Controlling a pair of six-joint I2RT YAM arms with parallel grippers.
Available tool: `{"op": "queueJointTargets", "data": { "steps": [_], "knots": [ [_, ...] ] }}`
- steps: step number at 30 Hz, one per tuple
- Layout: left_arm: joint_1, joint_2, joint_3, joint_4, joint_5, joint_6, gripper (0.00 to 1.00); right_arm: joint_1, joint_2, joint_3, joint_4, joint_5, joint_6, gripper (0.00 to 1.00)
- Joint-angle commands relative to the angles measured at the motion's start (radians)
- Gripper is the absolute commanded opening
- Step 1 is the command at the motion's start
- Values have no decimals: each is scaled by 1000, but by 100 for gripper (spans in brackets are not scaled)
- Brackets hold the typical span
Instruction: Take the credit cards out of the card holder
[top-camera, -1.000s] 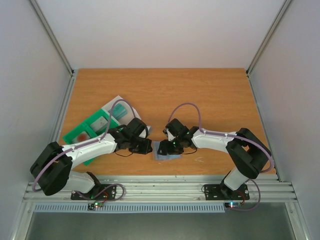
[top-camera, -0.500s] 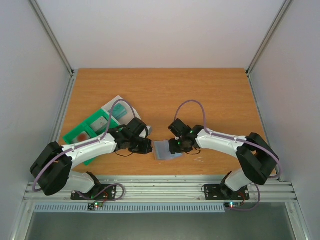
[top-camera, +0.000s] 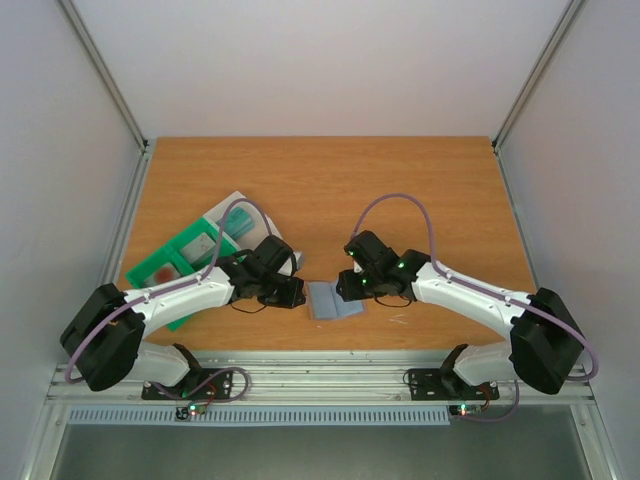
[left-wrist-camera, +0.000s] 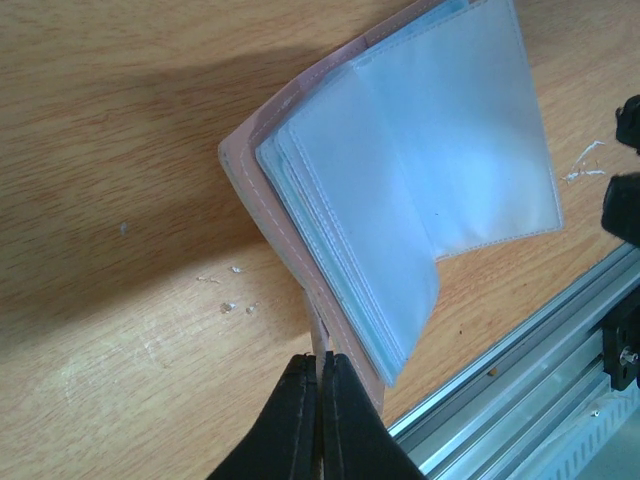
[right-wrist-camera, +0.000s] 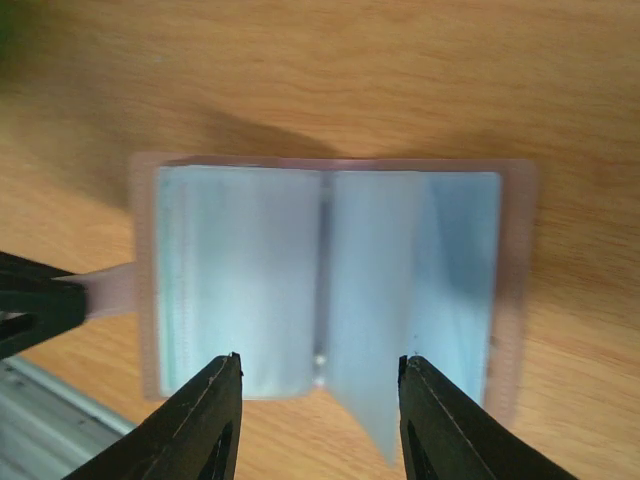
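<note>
The card holder (top-camera: 333, 300) lies open like a booklet near the table's front edge, with a pale pinkish-grey cover and light blue clear sleeves. It shows in the left wrist view (left-wrist-camera: 400, 190) and the right wrist view (right-wrist-camera: 330, 270). I cannot tell separate credit cards from the sleeves; the left stack has a teal tint (right-wrist-camera: 175, 270). My left gripper (top-camera: 300, 296) (left-wrist-camera: 322, 362) is shut on the holder's thin strap at its left edge. My right gripper (top-camera: 347, 288) (right-wrist-camera: 318, 362) is open and empty, above the holder's spine, apart from it.
A green compartment tray (top-camera: 165, 268) and a clear box (top-camera: 235, 212) lie behind my left arm. The aluminium rail (top-camera: 320, 372) runs along the near edge, close to the holder, and shows in the left wrist view (left-wrist-camera: 520, 400). Small white crumbs (left-wrist-camera: 585, 160) lie on the wood.
My right arm has drawn back to the right, off the holder, so the open sleeves show. My left gripper has kept its hold and not moved.
</note>
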Motion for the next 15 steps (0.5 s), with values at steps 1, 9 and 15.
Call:
{"op": "queueJointTargets", "data": {
  "steps": [1, 9, 15],
  "knots": [
    [5, 7, 19, 50, 14, 12, 0, 2, 5, -5, 104, -131, -8, 43],
    [5, 6, 10, 50, 15, 12, 0, 3, 146, -6, 200, -207, 0, 58],
    [5, 3, 7, 50, 14, 9, 0, 2, 211, -10, 247, -263, 7, 63]
  ]
}}
